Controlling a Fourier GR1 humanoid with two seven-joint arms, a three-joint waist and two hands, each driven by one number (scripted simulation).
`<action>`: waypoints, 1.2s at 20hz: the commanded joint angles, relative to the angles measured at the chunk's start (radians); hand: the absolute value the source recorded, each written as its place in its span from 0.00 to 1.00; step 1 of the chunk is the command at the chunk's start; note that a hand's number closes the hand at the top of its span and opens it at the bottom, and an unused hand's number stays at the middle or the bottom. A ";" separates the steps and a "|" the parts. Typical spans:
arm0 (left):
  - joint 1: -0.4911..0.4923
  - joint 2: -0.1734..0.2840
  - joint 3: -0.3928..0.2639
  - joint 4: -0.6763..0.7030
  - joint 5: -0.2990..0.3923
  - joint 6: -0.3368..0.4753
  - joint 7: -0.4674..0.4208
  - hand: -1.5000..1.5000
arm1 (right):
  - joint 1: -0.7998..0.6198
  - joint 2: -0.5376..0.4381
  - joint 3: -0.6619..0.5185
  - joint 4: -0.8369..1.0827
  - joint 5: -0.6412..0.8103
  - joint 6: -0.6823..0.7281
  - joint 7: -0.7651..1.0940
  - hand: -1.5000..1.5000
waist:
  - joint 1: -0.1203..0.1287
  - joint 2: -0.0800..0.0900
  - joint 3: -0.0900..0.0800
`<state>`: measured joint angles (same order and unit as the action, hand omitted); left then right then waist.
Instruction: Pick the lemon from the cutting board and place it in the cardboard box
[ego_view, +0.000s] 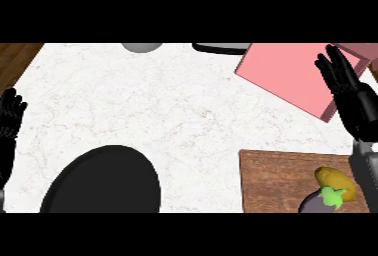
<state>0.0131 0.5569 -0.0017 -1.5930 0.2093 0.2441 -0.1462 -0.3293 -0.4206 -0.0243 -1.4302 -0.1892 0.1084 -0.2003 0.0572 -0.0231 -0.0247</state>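
Eggplant (319, 202): dark purple with a green stem cap, at the near edge of the cutting board, partly cut off by the view's lower edge; it touches the lemon.
Lemon (337, 182): yellow, lying on the cutting board near its right side, just behind the eggplant's green cap; no hand touches it.
Cutting board (277, 180): brown wood, at the near right of the worktop, carrying the lemon and the eggplant; the right forearm crosses its right edge.
Black plate (103, 182): large, dark and round, at the near left of the worktop, well apart from the cutting board.
Left hand (10, 116): at the view's left edge, fingers straight and pointing up, holding nothing.
Worktop (148, 100): white marbled surface, with a strip of wooden floor showing past its far left corner.
Right hand (347, 87): raised at the far right, above the cutting board and over the right edge of the pink box; fingers straight and spread, holding nothing.
Pink box (284, 67): flat pink shape, turned at an angle, at the far right of the worktop, well apart from the lemon.
Grey object (142, 47): rounded, at the far edge, cut off by the view.
Dark rimmed object (218, 48): at the far edge beside the box, only partly visible.
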 joint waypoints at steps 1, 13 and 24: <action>0.024 -0.015 0.001 -0.024 -0.011 -0.013 -0.027 0.50 | -0.030 -0.047 -0.022 -0.050 -0.052 0.101 -0.006 0.00 | -0.051 0.021 0.025; -0.159 -0.039 -0.243 -0.027 -0.084 -0.181 0.020 0.50 | 0.002 -0.503 -0.231 0.162 -0.017 0.721 -0.497 0.00 | -0.068 0.035 0.031; -0.201 -0.040 -0.227 0.042 -0.078 -0.222 0.025 0.50 | 0.109 -0.691 -0.029 -0.052 0.388 0.442 -0.764 0.00 | -0.060 0.029 0.026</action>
<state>-0.1837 0.5133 -0.2367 -1.5781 0.1304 0.0399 -0.1046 -0.2538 -1.0336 -0.1134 -1.4393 0.0649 0.4830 -0.7699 -0.0028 0.0084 0.0039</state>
